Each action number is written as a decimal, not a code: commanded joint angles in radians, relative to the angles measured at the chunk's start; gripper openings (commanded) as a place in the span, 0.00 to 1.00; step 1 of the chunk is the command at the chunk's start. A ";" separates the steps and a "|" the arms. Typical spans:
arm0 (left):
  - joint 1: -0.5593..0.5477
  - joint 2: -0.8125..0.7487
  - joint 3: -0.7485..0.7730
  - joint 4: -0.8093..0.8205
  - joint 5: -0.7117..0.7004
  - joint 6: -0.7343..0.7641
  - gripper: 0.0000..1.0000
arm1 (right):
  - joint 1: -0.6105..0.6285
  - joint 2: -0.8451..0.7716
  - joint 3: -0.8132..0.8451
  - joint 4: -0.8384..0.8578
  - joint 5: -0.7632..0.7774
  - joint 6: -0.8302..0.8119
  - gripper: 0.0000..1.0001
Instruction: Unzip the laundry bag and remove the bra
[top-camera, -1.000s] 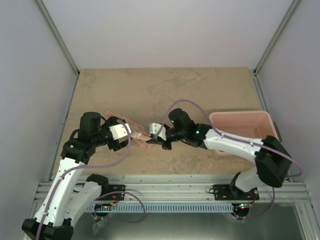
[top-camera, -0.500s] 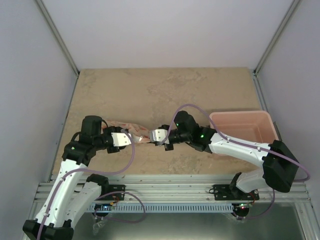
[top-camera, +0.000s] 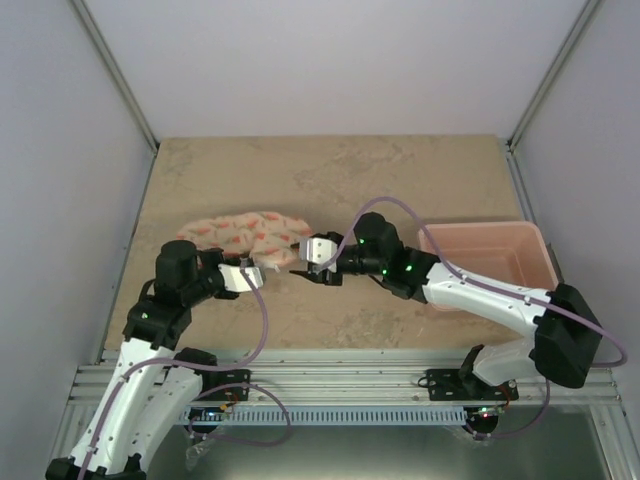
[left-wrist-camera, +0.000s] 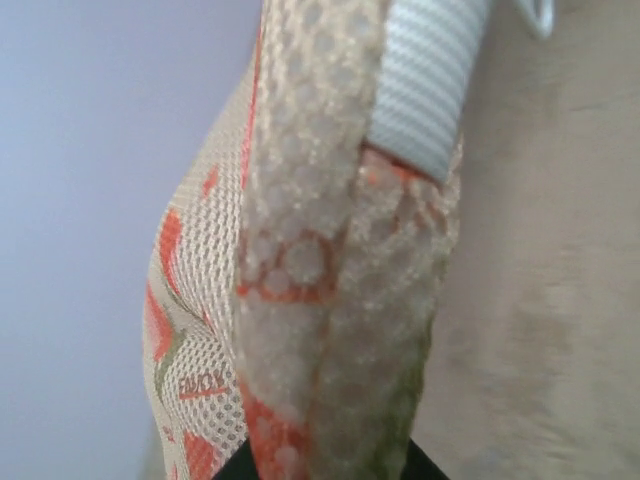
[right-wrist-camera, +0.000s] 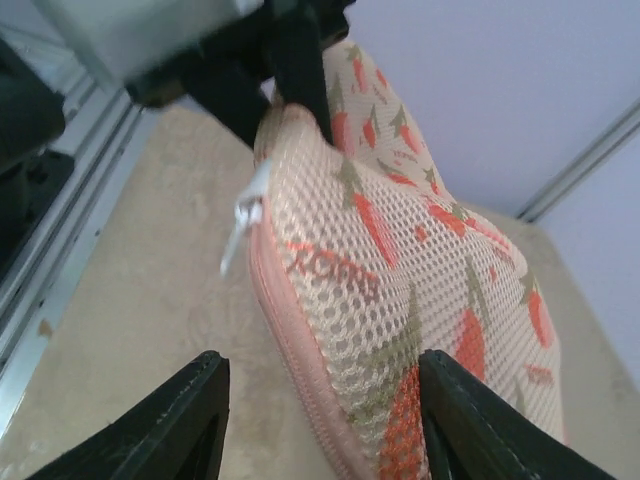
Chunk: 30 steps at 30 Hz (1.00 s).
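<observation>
Nothing is undone yet: left gripper (top-camera: 247, 270) clamps the laundry bag (top-camera: 250, 230), its zip (right-wrist-camera: 288, 335) looks closed, no bra shows, right gripper (top-camera: 306, 258) gapes by the pull tab (right-wrist-camera: 240, 236)

Laundry bag (top-camera: 245, 235): cream mesh case, peanut-shaped, printed with orange carrots and lettering. Zip shut along pink rim (right-wrist-camera: 290, 330); white pull (right-wrist-camera: 240, 228) hanging free at the near end. Located left of centre in the air above bench (top-camera: 400, 180), printed face showing from above. Near end pinched in left tool (top-camera: 250, 268).
</observation>
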 joint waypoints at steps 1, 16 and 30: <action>0.008 -0.042 0.002 0.373 -0.208 0.031 0.00 | 0.015 -0.081 0.066 -0.019 -0.025 0.160 0.52; 0.007 -0.090 0.045 0.676 -0.270 0.372 0.00 | 0.021 -0.109 0.074 0.205 0.143 0.580 0.45; 0.008 -0.081 0.062 0.619 -0.274 0.540 0.00 | 0.160 0.093 0.314 0.241 0.381 0.372 0.46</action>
